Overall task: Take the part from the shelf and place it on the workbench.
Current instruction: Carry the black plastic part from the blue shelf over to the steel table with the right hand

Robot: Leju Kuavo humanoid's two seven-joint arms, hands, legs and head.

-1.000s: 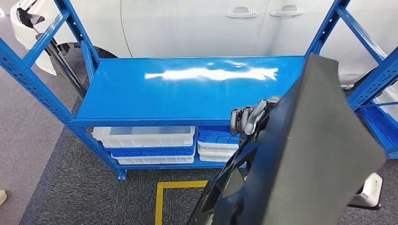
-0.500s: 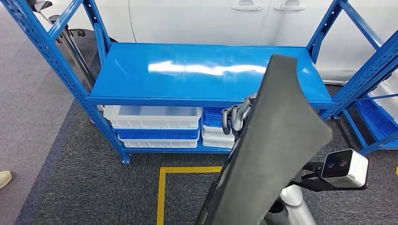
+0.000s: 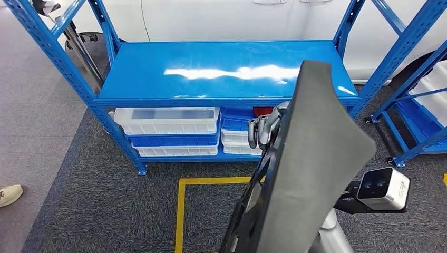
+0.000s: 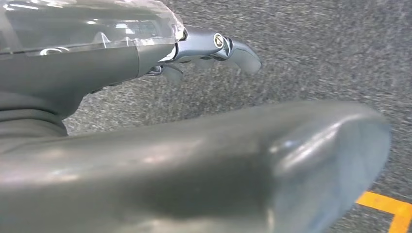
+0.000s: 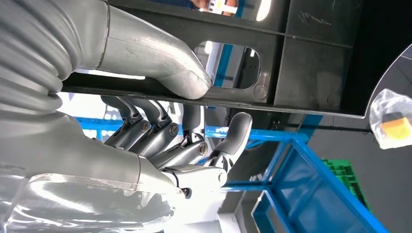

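No lettering, label, brand mark or number could be read anywhere in the three views. The dark part (image 3: pixel 311 174), the blue shelf (image 3: pixel 221 74) and the white bins (image 3: pixel 166 122) beneath it bore no legible print. A small yellow tag (image 5: pixel 396 127) inside a clear bag was too blurred to make out any writing.

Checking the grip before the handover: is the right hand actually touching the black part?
Touching. The right wrist view shows the right hand with its thumb pressed on the edge of the black part, fingers behind it.
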